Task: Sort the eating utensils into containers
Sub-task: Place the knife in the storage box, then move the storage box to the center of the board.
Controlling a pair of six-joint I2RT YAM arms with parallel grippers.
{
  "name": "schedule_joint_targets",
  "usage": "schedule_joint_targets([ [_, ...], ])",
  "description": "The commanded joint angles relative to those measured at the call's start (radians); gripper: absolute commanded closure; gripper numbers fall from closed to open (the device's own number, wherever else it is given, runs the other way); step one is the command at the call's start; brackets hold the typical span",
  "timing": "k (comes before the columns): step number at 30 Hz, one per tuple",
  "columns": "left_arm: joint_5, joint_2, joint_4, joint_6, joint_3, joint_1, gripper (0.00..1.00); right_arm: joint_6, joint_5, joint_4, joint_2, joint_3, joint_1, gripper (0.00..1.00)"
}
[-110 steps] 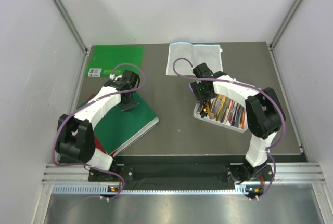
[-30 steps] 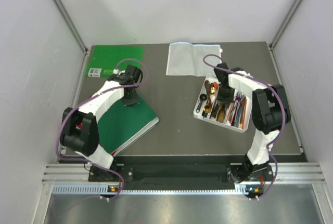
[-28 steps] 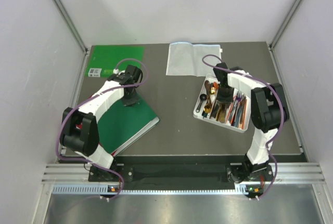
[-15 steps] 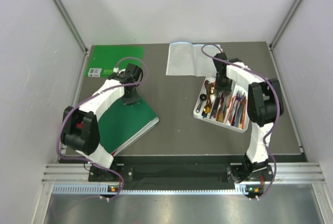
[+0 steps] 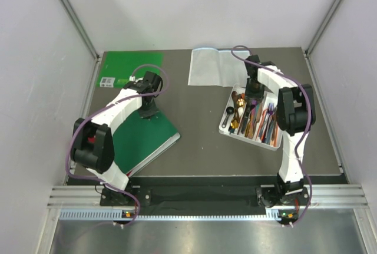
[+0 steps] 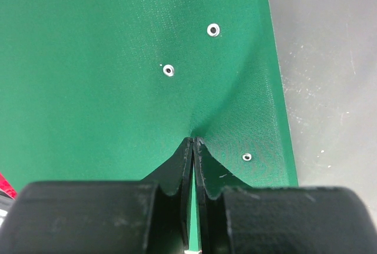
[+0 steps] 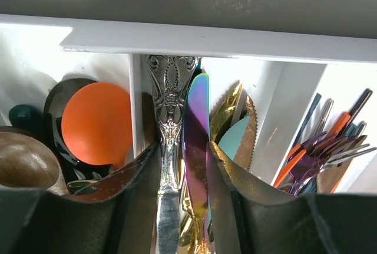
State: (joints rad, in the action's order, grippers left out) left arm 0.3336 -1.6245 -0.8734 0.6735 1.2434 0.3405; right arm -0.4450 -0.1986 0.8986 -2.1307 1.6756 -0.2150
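- Far left on the bench (image 5: 200, 142): a flat green book (image 5: 132, 64) with a white label (image 5: 107, 81), its print too small to read.
- The left gripper (image 6: 193, 145) is shut and empty, just over the nearer green book (image 6: 106, 59).
- At the middle back lies a clear pouch (image 5: 218, 65).
- The white tray (image 7: 235, 45) holds the utensils: an orange spoon (image 7: 97, 124) in the left slot, forks (image 7: 312, 160) to the right.
- The right gripper (image 7: 182, 148), fingers apart, straddles a silver knife (image 7: 169, 118) and an iridescent knife (image 7: 196, 124) lying in the middle slot.
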Motion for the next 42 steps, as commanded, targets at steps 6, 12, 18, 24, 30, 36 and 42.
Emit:
schedule_joint_targets([
  [6,0.013,-0.005,-0.018,-0.008,0.030,-0.001,0.92,0.006,0.113,-0.041,0.022,0.148,0.003,0.63],
  [12,0.008,-0.009,-0.018,-0.009,0.031,-0.001,0.93,0.003,0.111,-0.012,0.005,0.220,0.002,0.64],
  [18,0.010,-0.012,-0.016,-0.011,0.030,0.000,0.93,-0.004,0.125,0.034,-0.107,0.299,0.002,0.66],
  [24,0.021,-0.003,-0.018,-0.012,0.022,-0.001,0.93,-0.027,0.067,0.033,-0.106,0.283,0.005,0.66],
  [30,0.018,-0.006,-0.016,-0.014,0.022,-0.001,0.93,-0.020,0.067,0.008,-0.072,0.266,0.009,0.63],
  [36,0.013,-0.014,-0.015,-0.015,0.025,-0.001,0.93,-0.004,0.056,0.016,-0.002,0.265,0.006,0.60],
  [42,0.005,-0.026,-0.009,-0.017,0.031,-0.001,0.93,-0.017,0.036,0.049,0.018,0.243,0.011,0.60],
])
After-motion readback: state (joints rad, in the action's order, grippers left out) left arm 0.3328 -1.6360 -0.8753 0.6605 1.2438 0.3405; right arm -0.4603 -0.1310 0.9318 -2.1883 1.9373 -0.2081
